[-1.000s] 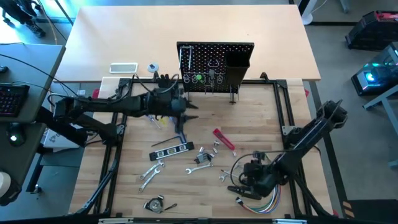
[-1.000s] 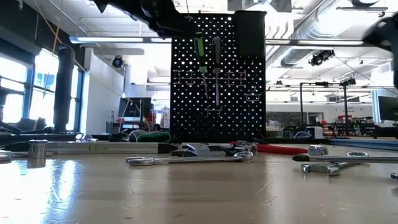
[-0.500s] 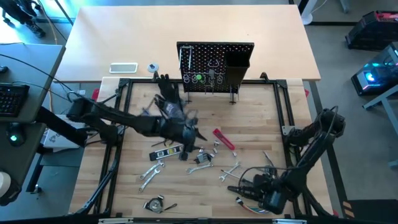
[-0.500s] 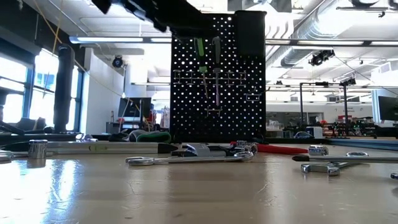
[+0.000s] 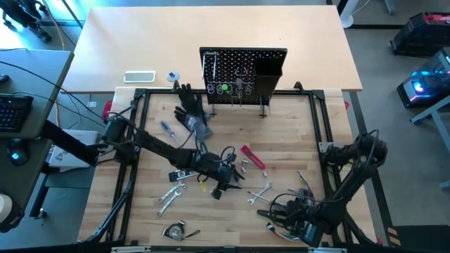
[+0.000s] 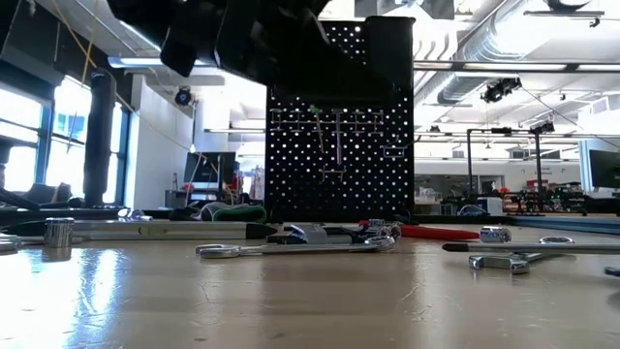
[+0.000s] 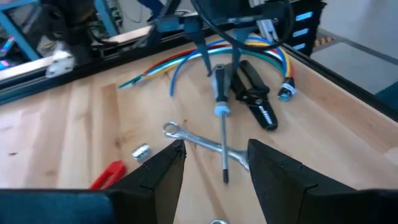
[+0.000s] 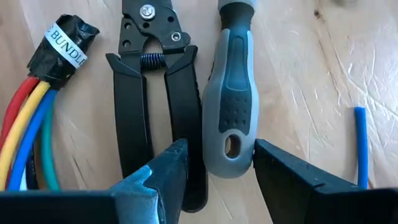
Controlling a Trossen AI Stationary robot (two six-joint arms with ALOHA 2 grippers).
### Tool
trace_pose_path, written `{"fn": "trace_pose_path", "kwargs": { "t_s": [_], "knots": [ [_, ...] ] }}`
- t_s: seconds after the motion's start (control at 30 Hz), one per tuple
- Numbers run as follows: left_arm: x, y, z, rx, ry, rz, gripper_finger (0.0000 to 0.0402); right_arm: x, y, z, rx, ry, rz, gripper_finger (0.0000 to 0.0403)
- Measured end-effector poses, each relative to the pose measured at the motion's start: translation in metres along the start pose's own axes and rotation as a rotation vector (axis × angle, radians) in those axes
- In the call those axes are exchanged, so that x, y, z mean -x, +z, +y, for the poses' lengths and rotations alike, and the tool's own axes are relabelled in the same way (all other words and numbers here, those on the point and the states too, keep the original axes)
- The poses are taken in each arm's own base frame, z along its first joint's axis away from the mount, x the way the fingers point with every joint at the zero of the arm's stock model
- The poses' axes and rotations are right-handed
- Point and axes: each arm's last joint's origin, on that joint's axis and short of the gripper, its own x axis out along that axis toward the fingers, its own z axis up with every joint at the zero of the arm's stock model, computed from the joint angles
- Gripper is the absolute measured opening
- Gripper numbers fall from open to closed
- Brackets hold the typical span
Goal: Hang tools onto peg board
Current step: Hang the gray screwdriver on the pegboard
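Observation:
The peg board (image 5: 242,74) stands upright at the table's far side with a few tools on its hooks. Loose tools lie on the table: a black level (image 5: 190,171), silver wrenches (image 5: 169,195), and a red-handled tool (image 5: 253,157). My left gripper (image 7: 214,155) hovers open over the middle of the table (image 5: 226,184), above a silver wrench (image 7: 199,140) and a screwdriver's shaft (image 7: 224,149). My right gripper (image 8: 214,155) is open at the near right (image 5: 278,211), just above the screwdriver's grey-black handle (image 8: 230,106) and black pliers (image 8: 152,93).
A bundle of coloured wires (image 8: 31,124) lies beside the pliers. A black glove (image 5: 190,105) and a blue-handled tool (image 5: 169,128) lie left of the peg board, and a tape measure (image 5: 174,230) lies near the front edge. The black frame rails (image 5: 133,140) border the work area.
My left gripper has swung from beside the peg board toward the near edge and the right, sinking low over the tools in the middle. My right gripper has sunk toward the near edge and rolled, ending over the screwdriver handle and pliers. Both stay open.

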Motion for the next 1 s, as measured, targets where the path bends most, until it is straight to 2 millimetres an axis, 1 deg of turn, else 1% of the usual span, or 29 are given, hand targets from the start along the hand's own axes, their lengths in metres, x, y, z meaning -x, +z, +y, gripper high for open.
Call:
{"fn": "trace_pose_path", "kwargs": {
  "t_s": [0.23,0.63,1.0],
  "knots": [
    [-0.008,-0.009,0.0,-0.002,-0.002,-0.001,0.017,-0.007,0.002,-0.005,0.011,-0.096,-0.103,0.0176],
    [-0.007,-0.011,0.008,0.007,0.016,0.006,0.017,-0.011,0.012,-0.003,0.056,-0.073,-0.122,0.0177],
    [-0.007,-0.011,0.007,-0.001,0.015,0.005,0.017,-0.013,0.019,-0.004,0.041,-0.082,-0.154,0.021]
  ]
}}
